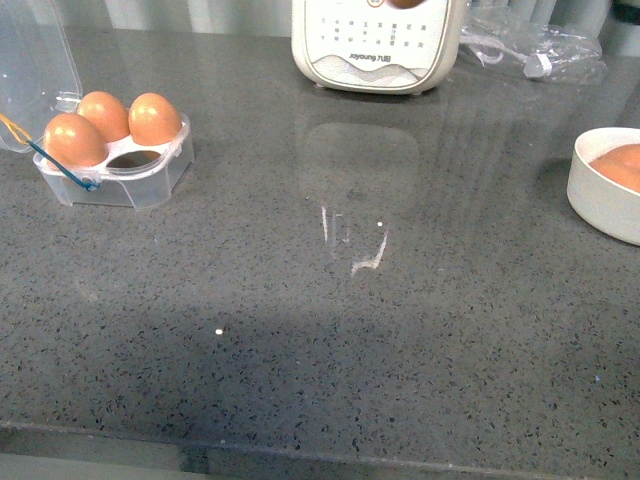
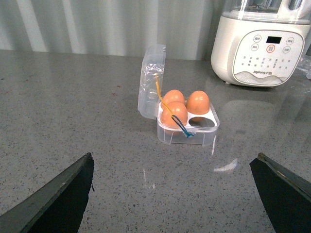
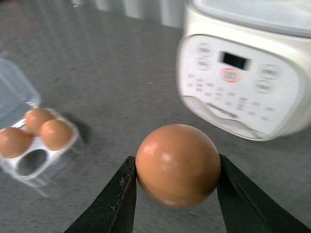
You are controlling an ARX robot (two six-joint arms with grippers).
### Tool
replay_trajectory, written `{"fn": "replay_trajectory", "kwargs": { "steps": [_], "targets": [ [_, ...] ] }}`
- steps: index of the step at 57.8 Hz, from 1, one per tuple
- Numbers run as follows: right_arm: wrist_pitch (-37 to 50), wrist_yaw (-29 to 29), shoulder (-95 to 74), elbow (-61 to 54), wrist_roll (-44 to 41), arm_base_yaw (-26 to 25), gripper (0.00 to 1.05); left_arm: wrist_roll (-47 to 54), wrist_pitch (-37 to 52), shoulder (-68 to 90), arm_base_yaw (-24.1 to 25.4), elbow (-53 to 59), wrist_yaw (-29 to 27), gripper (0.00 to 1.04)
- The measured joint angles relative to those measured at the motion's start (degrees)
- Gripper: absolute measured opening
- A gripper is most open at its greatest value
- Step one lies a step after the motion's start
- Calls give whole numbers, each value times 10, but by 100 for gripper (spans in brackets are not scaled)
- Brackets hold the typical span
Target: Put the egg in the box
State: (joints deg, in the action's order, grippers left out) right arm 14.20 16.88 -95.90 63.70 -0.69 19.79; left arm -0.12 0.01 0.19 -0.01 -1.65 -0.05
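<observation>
The egg (image 3: 178,170) is pinched between the 2 fingers of the right tool (image 3: 177,158), held above the table (image 1: 400,330). It looks almost round here, so I judge that its long axis runs along the fingers, toward the camera. Which end leads I cannot tell. The box (image 1: 150,180) stands open at the table's left side, well apart from the egg, so the carry must go to the robot's left. It holds 3 eggs and has 1 free cell (image 1: 135,158), the near one toward the right. The left tool (image 2: 173,158) is nearer the box, but it is spread wide and empty.
</observation>
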Motion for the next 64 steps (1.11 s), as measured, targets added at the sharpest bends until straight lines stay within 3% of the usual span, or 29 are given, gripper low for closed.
{"fn": "replay_trajectory", "kwargs": {
  "steps": [13, 18, 64],
  "targets": [
    [-7, 85, -42, 32, -16, 109, 40, 0, 0, 0, 0, 0, 0, 98],
    [-15, 92, -55, 40, -33, 135, 40, 0, 0, 0, 0, 0, 0, 98],
    [-78, 81, -200, 175, -58, 161, 40, 0, 0, 0, 0, 0, 0, 98]
  ]
}}
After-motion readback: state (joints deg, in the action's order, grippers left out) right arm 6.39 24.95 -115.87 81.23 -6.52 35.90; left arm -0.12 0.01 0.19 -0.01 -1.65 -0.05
